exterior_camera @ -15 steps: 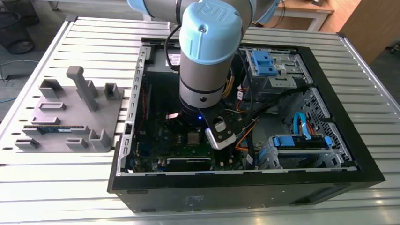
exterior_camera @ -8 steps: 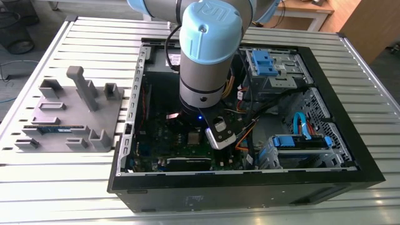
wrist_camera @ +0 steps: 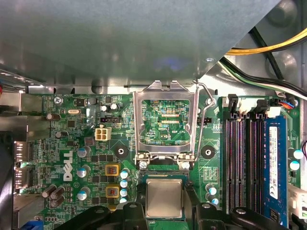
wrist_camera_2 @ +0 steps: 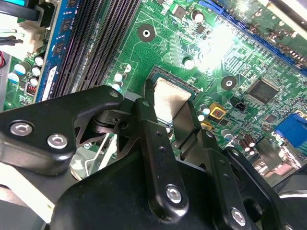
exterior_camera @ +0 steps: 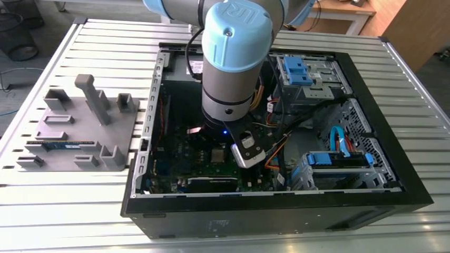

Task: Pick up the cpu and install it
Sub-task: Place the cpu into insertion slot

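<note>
My gripper (wrist_camera_2: 168, 103) is clenching on the cpu (wrist_camera_2: 170, 96). My two black fingers (wrist_camera_2: 144, 124) are pressing against opposite edges of its shiny silver top. In the first wrist view the cpu (wrist_camera: 164, 199) is lying flat and square between them, down at the socket on the green motherboard (wrist_camera: 72, 143). I cannot tell whether it is fully seated there.

Just beside the chip, the silver socket frame (wrist_camera: 144, 120) is standing swung open, and board traces are showing through its window. Its thin wire lever (wrist_camera: 197, 120) is running along one side. Further out on the board, the black memory slots (wrist_camera: 242, 163) are lying in a row, and a blue memory stick (wrist_camera: 273, 158) is sitting in the outermost one. Yellow and black cables (wrist_camera: 268, 48) are trailing past a grey metal panel (wrist_camera: 120, 38).

In the exterior view my arm (exterior_camera: 228, 68) is reaching straight down into the open computer case (exterior_camera: 281, 221). The case is lying on its side on a slatted metal table (exterior_camera: 70, 211). On the exterior view's left, well apart from the case, a grey parts holder (exterior_camera: 77, 132) is resting on the table. A long narrow memory stick (exterior_camera: 60, 145) is lying in one of its recesses.
</note>
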Available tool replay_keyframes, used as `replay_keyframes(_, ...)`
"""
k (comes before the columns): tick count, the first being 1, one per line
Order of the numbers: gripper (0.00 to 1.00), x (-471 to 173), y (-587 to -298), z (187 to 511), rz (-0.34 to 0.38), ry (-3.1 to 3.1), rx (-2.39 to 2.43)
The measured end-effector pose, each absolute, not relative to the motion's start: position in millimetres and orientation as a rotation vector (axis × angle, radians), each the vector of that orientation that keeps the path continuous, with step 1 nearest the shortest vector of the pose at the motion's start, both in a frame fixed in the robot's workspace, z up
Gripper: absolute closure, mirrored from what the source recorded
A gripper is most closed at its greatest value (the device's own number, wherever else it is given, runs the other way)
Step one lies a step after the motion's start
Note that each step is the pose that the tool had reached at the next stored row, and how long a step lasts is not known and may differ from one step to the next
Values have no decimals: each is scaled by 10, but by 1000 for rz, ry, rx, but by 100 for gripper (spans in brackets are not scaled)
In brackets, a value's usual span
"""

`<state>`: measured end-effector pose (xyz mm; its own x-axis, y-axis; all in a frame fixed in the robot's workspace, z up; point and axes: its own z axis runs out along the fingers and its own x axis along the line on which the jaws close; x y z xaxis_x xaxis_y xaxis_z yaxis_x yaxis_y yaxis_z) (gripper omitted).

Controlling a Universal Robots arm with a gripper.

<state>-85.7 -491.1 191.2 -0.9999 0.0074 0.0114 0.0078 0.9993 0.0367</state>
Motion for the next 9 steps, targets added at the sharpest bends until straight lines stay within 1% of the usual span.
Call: replay_keyframes(9,60,-859,-4912,1927,-57,-3129,-12)
